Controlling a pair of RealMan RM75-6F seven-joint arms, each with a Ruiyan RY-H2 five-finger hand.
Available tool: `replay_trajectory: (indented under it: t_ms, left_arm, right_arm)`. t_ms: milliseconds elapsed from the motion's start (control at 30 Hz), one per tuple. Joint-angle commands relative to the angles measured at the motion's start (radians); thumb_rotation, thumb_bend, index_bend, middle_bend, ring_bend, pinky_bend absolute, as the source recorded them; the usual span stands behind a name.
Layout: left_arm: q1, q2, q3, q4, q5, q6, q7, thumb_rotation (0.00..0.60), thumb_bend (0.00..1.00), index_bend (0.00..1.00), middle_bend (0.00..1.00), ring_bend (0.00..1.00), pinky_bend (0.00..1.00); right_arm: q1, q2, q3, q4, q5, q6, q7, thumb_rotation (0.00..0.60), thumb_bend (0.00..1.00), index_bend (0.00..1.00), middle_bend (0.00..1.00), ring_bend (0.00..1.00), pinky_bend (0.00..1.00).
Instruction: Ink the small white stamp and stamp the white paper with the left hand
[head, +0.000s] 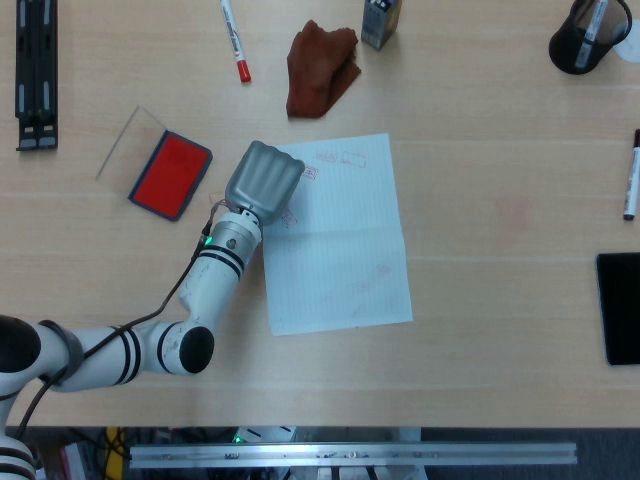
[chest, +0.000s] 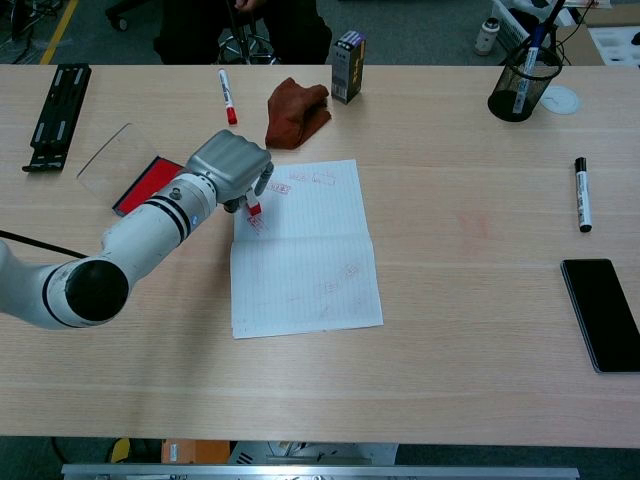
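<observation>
My left hand hovers at the upper left edge of the white paper. Its fingers pinch the small white stamp, whose red-inked base points down at the sheet; I cannot tell whether it touches. The head view hides the stamp under the hand. Several faint red prints mark the paper. The red ink pad lies open to the left of the hand, its clear lid beside it. My right hand is in neither view.
A brown cloth, a red marker and a small dark box lie beyond the paper. A black rail sits far left. A pen cup, a black marker and a phone are at the right.
</observation>
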Motion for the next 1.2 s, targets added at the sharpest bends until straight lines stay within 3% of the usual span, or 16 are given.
replay_trajectory:
  t_ms: [33,600,1200]
  left_arm:
    - [-0.001,-0.002,0.001,0.000,0.001,-0.001,0.002,0.600,0.35,0.54,1.00,1.00,1.00]
    - [-0.028,0.103,-0.046,-0.147,0.050,0.067,0.031,0.600,0.35,0.54,1.00,1.00,1.00]
    - [-0.060,0.026,-0.047,0.041,0.002,-0.012,0.002,0.600,0.35,0.54,1.00,1.00,1.00]
  right_arm:
    - [-0.001,0.000,0.000,0.001,0.001,-0.001,0.001,0.600,0.12,0.32,0.44,0.36,0.51]
    - [0.002,-0.007,0.003,0.011,-0.008,-0.001,0.015,0.600,0.12,0.32,0.44,0.36,0.51]
    - [-0.002,-0.005,0.004,0.004,0.004,-0.002,0.002,0.600,0.12,0.32,0.44,0.36,0.51]
